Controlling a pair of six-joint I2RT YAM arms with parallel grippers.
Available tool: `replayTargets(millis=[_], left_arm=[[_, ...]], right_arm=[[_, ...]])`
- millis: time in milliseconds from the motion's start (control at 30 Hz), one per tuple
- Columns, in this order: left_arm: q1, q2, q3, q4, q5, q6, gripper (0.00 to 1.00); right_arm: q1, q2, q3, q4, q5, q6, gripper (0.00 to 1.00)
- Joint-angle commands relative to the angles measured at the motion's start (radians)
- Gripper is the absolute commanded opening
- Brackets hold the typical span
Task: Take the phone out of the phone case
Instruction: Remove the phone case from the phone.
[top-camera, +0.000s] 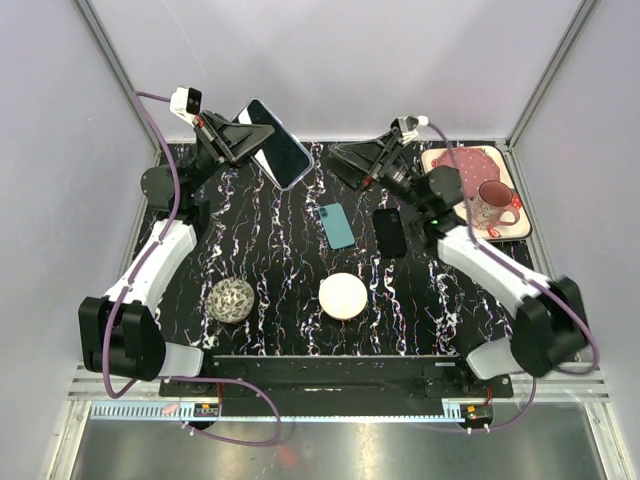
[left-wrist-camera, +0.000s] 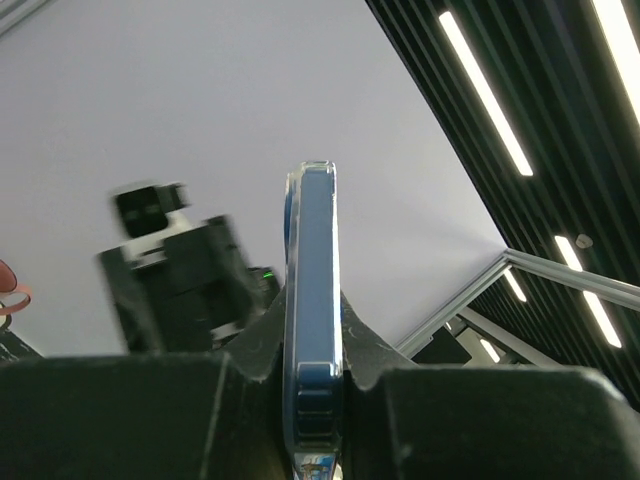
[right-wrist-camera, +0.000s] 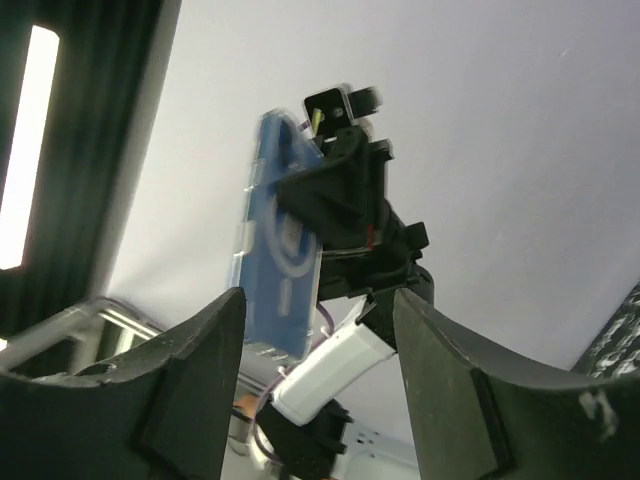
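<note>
Left gripper pinches the clear-cased phone, held up behind the teal phone. Right gripper is spread, empty. Top view shows its dark screen; right wrist shows its blue back.

both arms held raised
left gripper is clamped on the phone; right gripper is spread wide.

No text, label, brand, number or sign can be read anywhere.
</note>
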Motion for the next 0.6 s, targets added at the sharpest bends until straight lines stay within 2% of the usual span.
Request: replayTargets(millis=[0,33,67,233,567], left_arm=[[0.004,-0.033,0.005,0.007,0.002,0.02,0.0],[0.005,-0.032,0.005,0.007,0.003,0.024,0.0],[0.004,-0.03,0.008,0.004,0.006,0.024,0.0],[-0.001,-0.023,0.013,0.004,0.005,0.024,0.0],[-0.01,-0.026,0.019,-0.013,0.003,0.037,0.0]], right_arm=[[0.017,-0.201,0.125,-0.514,0.015,-0.485,0.69],[0.019,-0.224,0.146,-0.618,0.023,-0.525,0.72],[0.019,-0.229,0.184,-0.654,0.025,-0.583,0.73],[0.028,-0.212,0.271,-0.801,0.006,-0.674,0.75],[0.076,-0.155,0.34,-0.881,-0.017,-0.742,0.75]])
